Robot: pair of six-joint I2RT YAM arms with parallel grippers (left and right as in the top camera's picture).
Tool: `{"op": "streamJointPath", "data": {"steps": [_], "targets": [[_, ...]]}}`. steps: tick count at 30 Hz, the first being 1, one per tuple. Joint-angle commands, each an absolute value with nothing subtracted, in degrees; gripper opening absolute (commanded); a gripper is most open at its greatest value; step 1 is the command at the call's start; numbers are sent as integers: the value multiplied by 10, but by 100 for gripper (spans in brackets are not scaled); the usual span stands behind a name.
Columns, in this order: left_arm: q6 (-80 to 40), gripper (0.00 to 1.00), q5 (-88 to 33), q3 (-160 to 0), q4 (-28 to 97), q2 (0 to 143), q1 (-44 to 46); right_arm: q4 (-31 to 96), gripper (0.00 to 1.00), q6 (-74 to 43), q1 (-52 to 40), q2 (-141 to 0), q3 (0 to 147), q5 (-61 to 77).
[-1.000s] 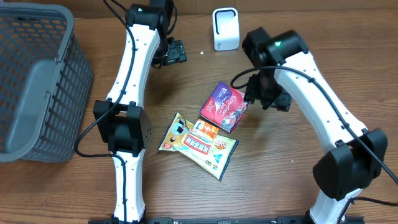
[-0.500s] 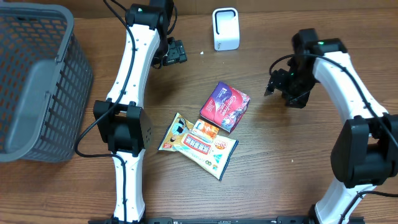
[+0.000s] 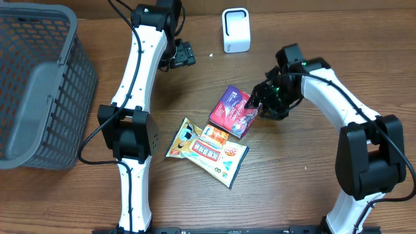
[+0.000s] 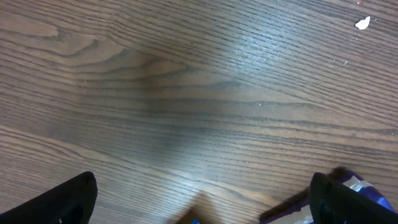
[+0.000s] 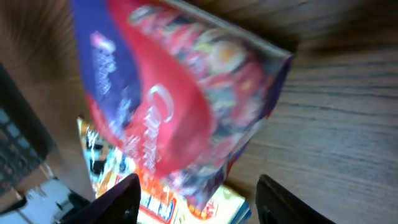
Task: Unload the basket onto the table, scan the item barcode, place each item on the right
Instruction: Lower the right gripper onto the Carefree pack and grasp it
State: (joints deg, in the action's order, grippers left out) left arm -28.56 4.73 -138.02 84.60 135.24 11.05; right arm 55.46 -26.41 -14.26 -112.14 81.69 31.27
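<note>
On the table point(image 3: 292, 195), the box point(image 3: 233, 112) lies with its lower corner just clear of the packets, well short of the scanner point(image 3: 236, 30). The right gripper point(image 3: 262, 104) sits at the box's right edge. Its 2 fingers are apart and straddle a corner without clamping, probably to lift the box and show its barcode. The left gripper point(image 3: 187, 54) hangs spread wide near the far edge, apparently keeping clear.
</note>
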Motion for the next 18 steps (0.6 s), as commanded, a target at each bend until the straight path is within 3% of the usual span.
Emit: {"op": "streamJointPath", "data": {"steps": [1, 7, 10, 15, 18], "targets": [[-292, 100, 49, -1377, 846, 1357, 109, 520, 60, -303, -139, -1112, 786, 314], [-292, 100, 49, -1377, 846, 1357, 109, 461, 62, -323, -157, -1112, 757, 327], [-292, 100, 49, -1377, 846, 1357, 109, 421, 69, -359, -182, -1112, 742, 314], [-292, 100, 49, -1377, 846, 1357, 109, 403, 68, -425, -203, -1112, 714, 246], [-292, 100, 49, -1377, 846, 1357, 109, 391, 62, -435, -204, -1112, 706, 230]]}}
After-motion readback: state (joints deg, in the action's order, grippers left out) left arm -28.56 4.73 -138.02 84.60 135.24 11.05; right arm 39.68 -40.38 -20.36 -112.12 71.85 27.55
